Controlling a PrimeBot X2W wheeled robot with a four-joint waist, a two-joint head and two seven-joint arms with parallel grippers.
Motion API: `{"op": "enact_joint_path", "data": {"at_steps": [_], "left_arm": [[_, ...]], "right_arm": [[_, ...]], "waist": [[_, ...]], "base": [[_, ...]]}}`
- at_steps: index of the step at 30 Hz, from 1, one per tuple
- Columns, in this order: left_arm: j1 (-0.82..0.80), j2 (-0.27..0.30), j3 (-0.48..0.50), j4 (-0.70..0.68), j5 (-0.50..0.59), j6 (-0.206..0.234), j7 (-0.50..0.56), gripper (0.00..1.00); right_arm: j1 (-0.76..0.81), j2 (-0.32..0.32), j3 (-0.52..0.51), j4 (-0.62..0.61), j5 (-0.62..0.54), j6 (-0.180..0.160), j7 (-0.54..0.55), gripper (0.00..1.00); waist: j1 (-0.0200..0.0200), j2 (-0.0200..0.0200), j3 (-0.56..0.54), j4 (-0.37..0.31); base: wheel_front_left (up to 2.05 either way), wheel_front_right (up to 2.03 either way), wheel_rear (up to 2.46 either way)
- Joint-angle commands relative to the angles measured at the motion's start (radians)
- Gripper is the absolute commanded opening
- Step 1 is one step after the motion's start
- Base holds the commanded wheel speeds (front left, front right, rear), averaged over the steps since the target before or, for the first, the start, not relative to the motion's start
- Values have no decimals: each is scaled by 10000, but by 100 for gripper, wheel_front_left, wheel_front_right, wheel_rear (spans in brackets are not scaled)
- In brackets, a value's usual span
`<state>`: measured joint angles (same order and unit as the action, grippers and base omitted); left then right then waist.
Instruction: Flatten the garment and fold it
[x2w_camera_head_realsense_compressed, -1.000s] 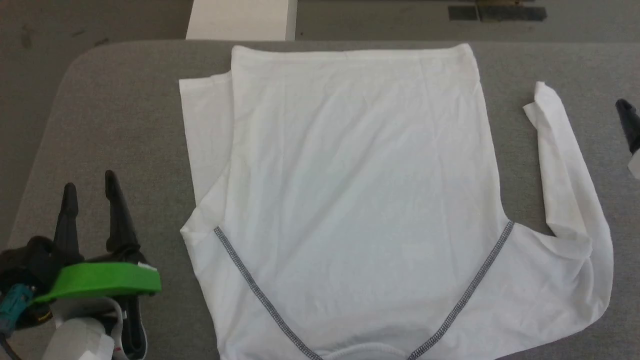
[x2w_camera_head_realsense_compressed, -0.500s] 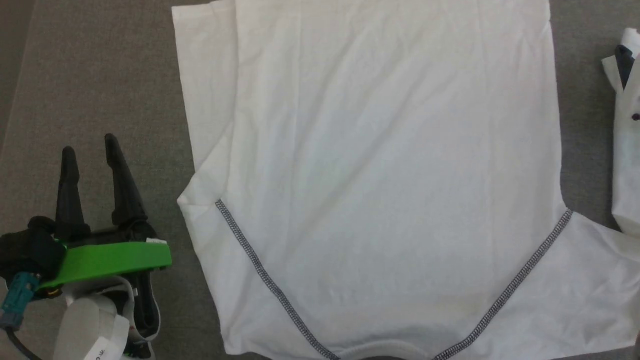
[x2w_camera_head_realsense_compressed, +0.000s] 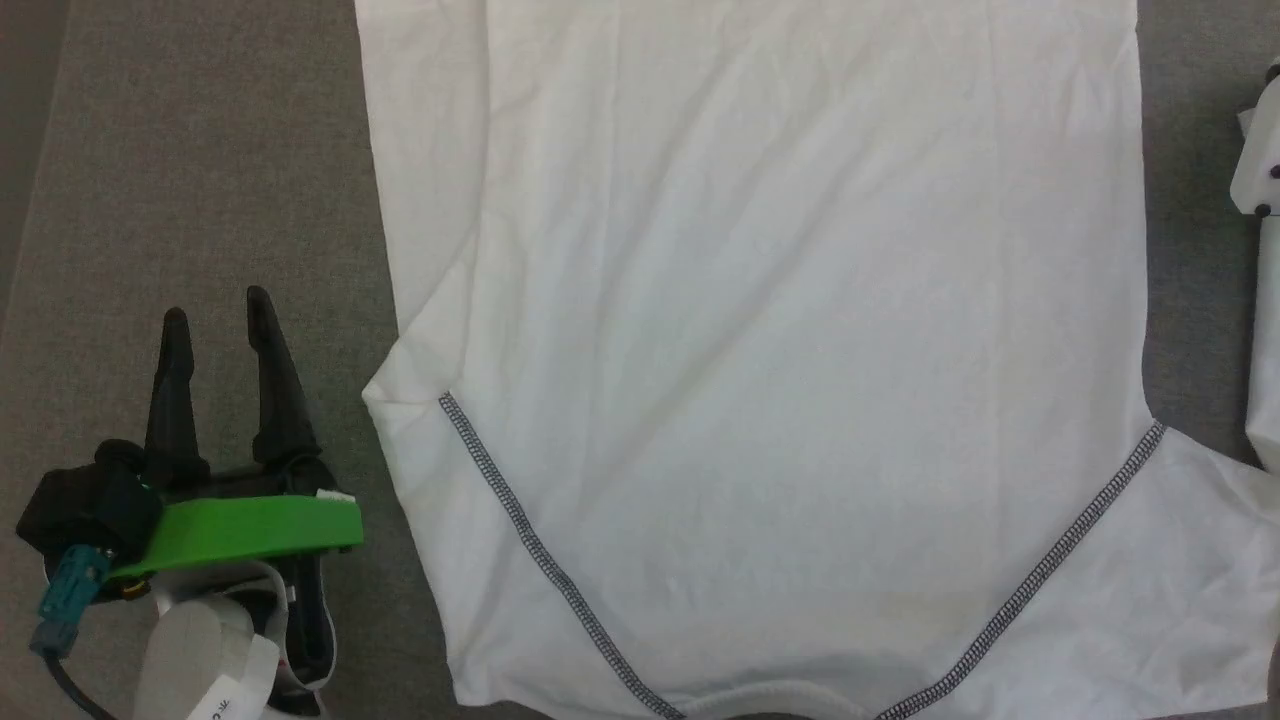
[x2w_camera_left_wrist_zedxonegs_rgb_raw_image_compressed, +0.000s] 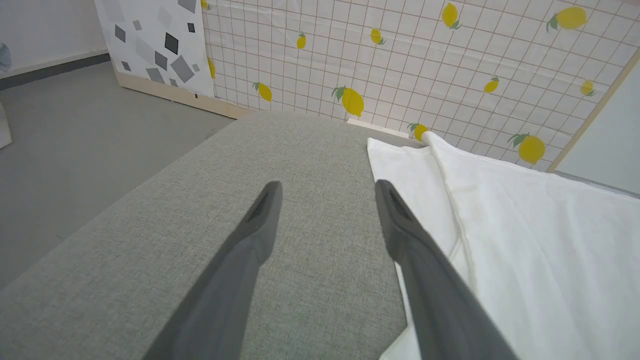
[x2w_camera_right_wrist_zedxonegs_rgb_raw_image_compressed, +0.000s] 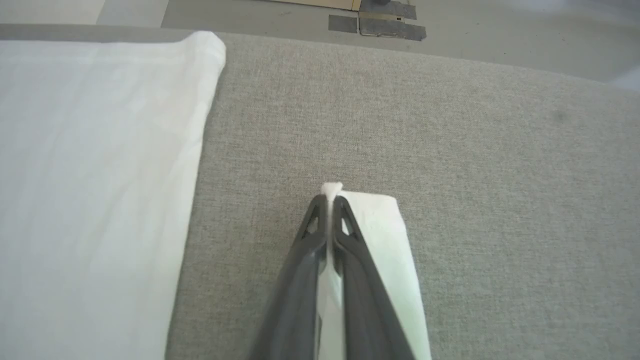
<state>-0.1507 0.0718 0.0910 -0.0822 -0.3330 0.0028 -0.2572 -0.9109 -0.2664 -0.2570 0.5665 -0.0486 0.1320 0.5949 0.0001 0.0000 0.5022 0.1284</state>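
The shirt (x2w_camera_head_realsense_compressed: 780, 350) looks light, thin and limp, so it is best pinched at its edges. The right gripper (x2w_camera_right_wrist_zedxonegs_rgb_raw_image_compressed: 329, 201), bottom centre, is clamped on the cuff (x2w_camera_right_wrist_zedxonegs_rgb_raw_image_compressed: 382, 235). The left gripper (x2w_camera_head_realsense_compressed: 215, 310), lower left, gapes wide and holds nothing.

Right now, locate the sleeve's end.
Right wrist view: the sleeve end is pinched in the right gripper, right of the shirt's body, over the grey surface.

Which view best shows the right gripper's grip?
Right wrist view: the right gripper is clamped shut on the sleeve. Head view has its pale wrist at the right edge; left wrist view, the garment body.
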Motion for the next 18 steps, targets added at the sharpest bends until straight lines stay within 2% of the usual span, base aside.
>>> {"op": "enact_joint_path", "data": {"at_steps": [1,5,9,14,18], "left_arm": [[-153,-47,61,77,97,-86,-45,100],[-15,-103,97,264,173,-248,-45,100],[188,-137,140,363,211,-341,-45,100],[477,-167,183,455,170,-390,-45,100],[735,-183,223,464,129,-397,-45,100]], "right_arm": [[-126,15,-57,52,163,-13,-115,0],[124,-136,-524,-11,864,-13,-267,0],[565,-742,-1375,-304,1176,-13,-137,0],[1248,-1518,-2691,-884,1087,-13,196,0],[1839,-1812,-3737,-1531,804,-13,516,0]], "waist": [[-1,0,-307,-173],[-1,0,-904,-350],[-1,0,-1440,-501],[-1,0,-1948,-598],[-1,0,-2279,-648]], "base": [[0,0,0],[0,0,0],[0,0,0],[0,0,0],[0,0,0]]}}
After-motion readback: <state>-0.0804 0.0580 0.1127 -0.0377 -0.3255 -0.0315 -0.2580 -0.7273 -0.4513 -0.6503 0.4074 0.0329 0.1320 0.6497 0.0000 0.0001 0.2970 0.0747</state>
